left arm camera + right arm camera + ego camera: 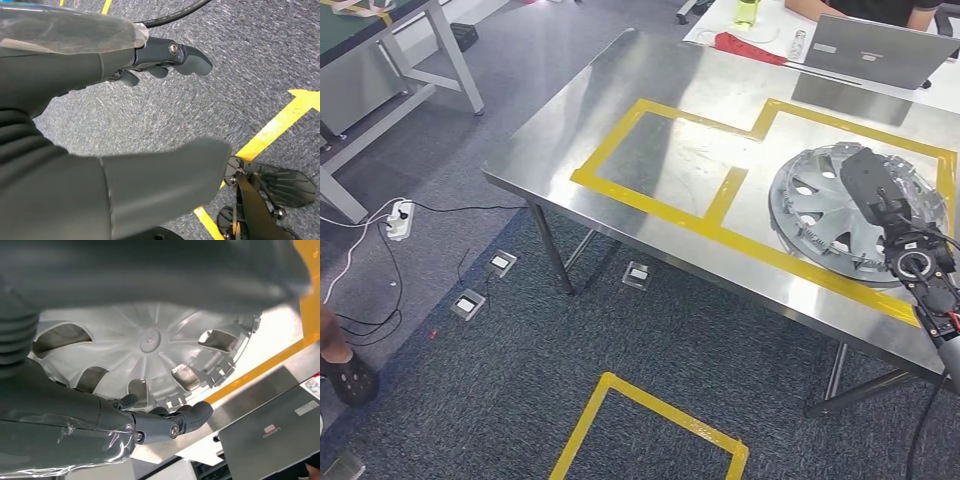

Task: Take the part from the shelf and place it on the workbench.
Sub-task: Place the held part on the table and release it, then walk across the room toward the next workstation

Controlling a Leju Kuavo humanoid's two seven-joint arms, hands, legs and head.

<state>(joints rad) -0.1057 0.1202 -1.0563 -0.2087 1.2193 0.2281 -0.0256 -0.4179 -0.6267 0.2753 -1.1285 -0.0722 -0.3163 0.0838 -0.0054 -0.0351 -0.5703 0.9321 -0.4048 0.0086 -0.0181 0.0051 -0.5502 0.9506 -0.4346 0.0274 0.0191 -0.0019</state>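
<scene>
While the wheel cover (848,210) already lies flat on the steel workbench (652,90), at the right of the head view inside the yellow tape outline (660,205), we judge the placing step to be at or near its end. Our right hand (882,195) sits over the cover's right half; in the right wrist view its fingers (188,417) reach along the cover's rim (230,357), close to it, but we cannot tell whether they grip it or have let go. Our left hand (124,125) hangs over the grey carpet, fingers apart and holding nothing. The next move, as we read it, calls for making sure the fingers are free of the rim and then lifting the hand straight up, so the cover is not dragged across the tape. Around the cover we see a grey laptop (878,50) at the upper right of the head view, on a white table just behind the bench, with a red cloth (746,45) to its left. A power strip (399,218) and its cables lie on the floor at the left, and a person's foot (346,375) shows at the lower left edge. Nothing stands between the hand and a clear lift; the laptop is the nearest thing to mind.
</scene>
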